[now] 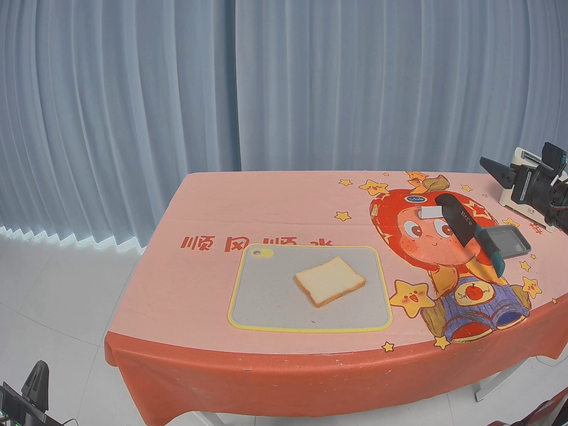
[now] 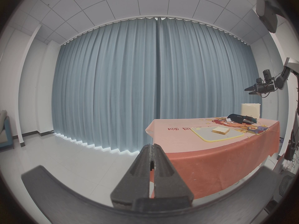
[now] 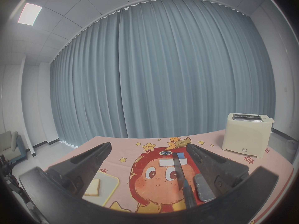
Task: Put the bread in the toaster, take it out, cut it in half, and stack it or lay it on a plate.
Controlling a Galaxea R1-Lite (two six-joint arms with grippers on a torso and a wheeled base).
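A slice of bread (image 1: 329, 280) lies flat on the grey cutting board (image 1: 266, 303) with a yellow rim, near the table's front. To its right a knife (image 1: 470, 227) with a black blade and teal handle rests partly on a small grey tray (image 1: 509, 239). The cream toaster (image 3: 247, 134) stands at the table's far right. My right gripper (image 3: 149, 151) hangs open above the table's right edge, holding nothing. My left gripper (image 2: 152, 159) is shut and empty, low and well off the table's left side. From there I see the bread (image 2: 220, 130) on the board (image 2: 205, 134).
The table carries an orange cloth (image 1: 284, 214) with a cartoon print. Blue curtains (image 1: 236, 72) hang close behind it. White floor lies to the left. A white label (image 1: 431, 212) sits by the knife blade.
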